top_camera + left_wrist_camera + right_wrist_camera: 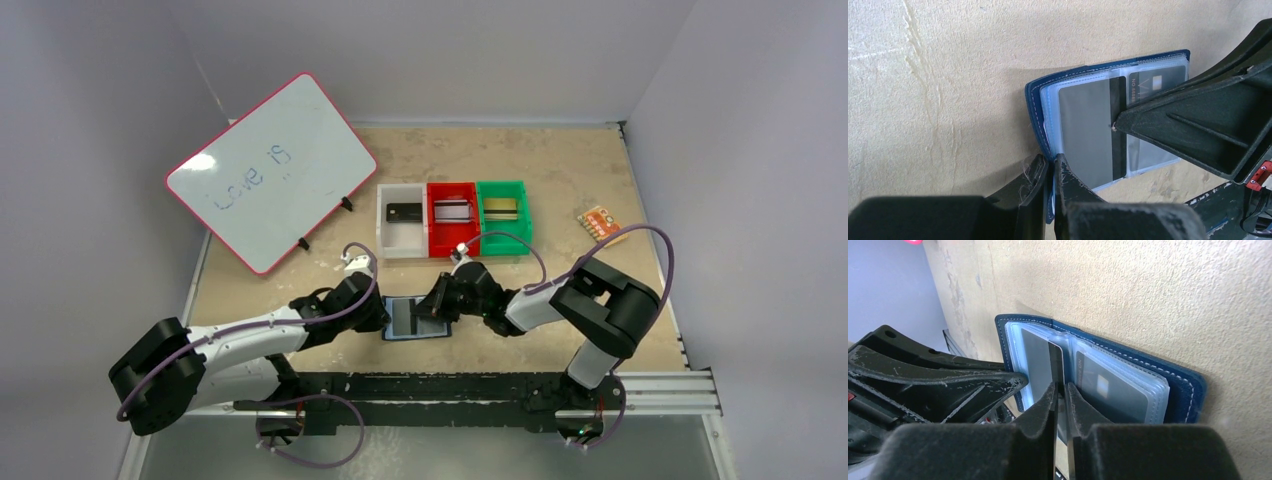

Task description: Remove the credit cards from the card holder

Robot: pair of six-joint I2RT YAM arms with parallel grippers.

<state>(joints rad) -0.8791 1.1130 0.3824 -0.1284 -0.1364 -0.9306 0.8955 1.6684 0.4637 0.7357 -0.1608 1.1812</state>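
R gripper [1061, 391] pinching card [1039, 360], holder [1184, 390] (navy) open

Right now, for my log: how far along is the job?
Done: cards lie in the white bin, red bin and green bin. In hand: left gripper clamps the card holder; right gripper pinches a grey card. Left: it and another card in the sleeves.

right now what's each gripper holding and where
Left gripper pinches the card holder by its cover edge; right gripper pinches a grey card by its striped edge.

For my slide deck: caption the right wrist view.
Right claw pinching the edge of a grey card at the open card holder.
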